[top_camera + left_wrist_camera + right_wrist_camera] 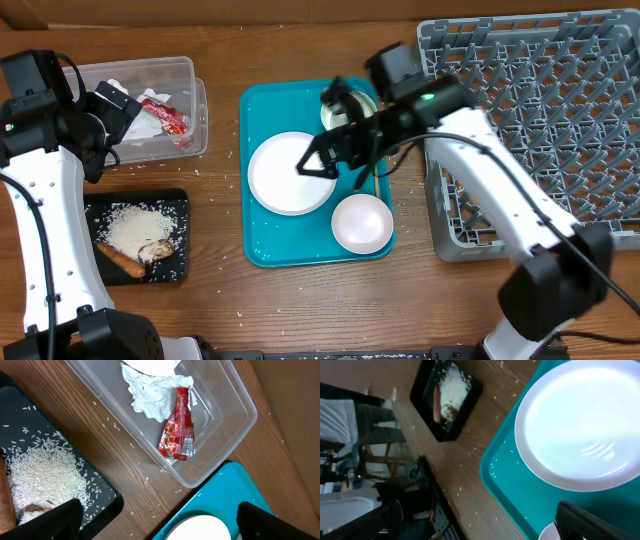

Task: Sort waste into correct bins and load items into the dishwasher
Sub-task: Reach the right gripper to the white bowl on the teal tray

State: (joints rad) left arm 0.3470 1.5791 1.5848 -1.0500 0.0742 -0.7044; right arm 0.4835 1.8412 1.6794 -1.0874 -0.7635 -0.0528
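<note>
Loading seems in hand: the right tool [318, 160], spread wide and empty above the plate [285, 178], must next pinch its rim; the left tool [120, 106], likewise, hangs over the tub [150, 63].

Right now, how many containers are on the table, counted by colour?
Clear tub: 1
Black tray: 1
Teal tray: 1
Grey dish rack: 1
Total: 4
</note>
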